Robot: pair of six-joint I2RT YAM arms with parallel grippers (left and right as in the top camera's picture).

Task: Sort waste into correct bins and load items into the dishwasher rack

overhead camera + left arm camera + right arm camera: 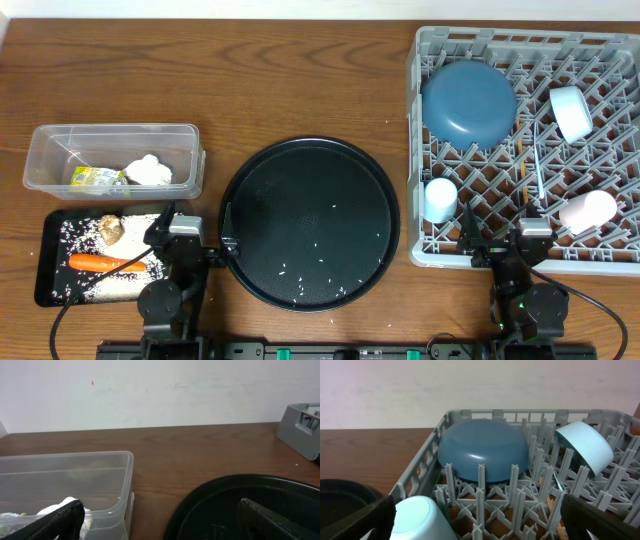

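Seen from above, the carrot (100, 263) lies in the black tray (45, 285) on the brown wood worktop (300, 80); the left wrist view shows the left pincer (161, 505) wide open before a white wall (160, 390); the right wrist view shows the right pincer (478, 502) wide open by the grey rack (420, 467).

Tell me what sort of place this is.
Likely a robot test bench staged as a dish-clearing station: a wooden table with a grey dishwasher rack holding dishes, plus a clear tub and black tray of waste.

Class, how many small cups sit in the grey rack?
2. The light-blue cup stands near-left in the rack; the pink cup lies near-right. None seems hidden.
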